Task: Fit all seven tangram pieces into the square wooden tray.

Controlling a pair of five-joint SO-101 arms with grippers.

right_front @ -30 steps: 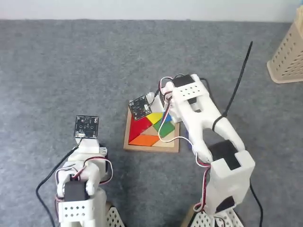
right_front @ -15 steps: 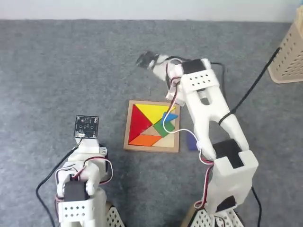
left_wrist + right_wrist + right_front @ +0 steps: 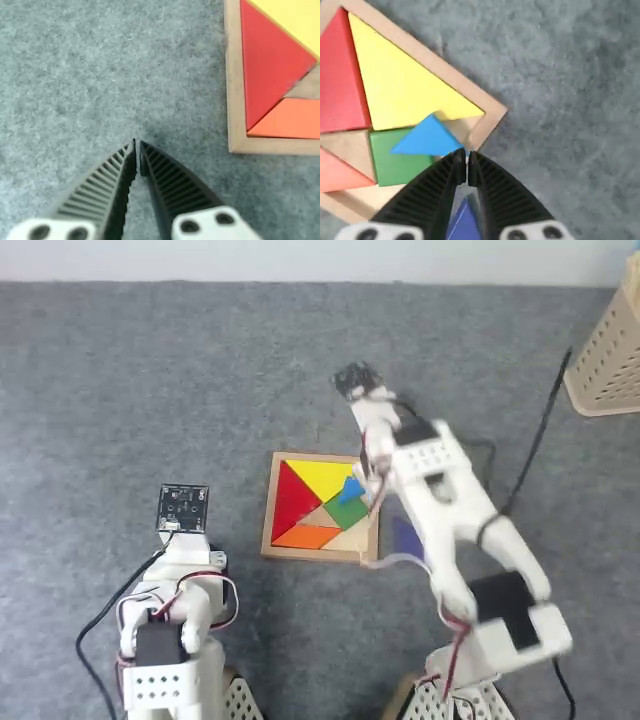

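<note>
At the corner of the wooden tray (image 3: 492,116), my right claw (image 3: 467,158) is closed on nothing beside the blue triangle (image 3: 427,137) lying askew against the green square (image 3: 395,162), while my left claw (image 3: 137,146), likewise closed, hangs over the grey tabletop (image 3: 75,75).

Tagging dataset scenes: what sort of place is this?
Probably a lab or workshop tabletop rig: a grey felt-like mat, a small left arm and right arm side by side, and a wooden tangram tray laid out for them.
</note>
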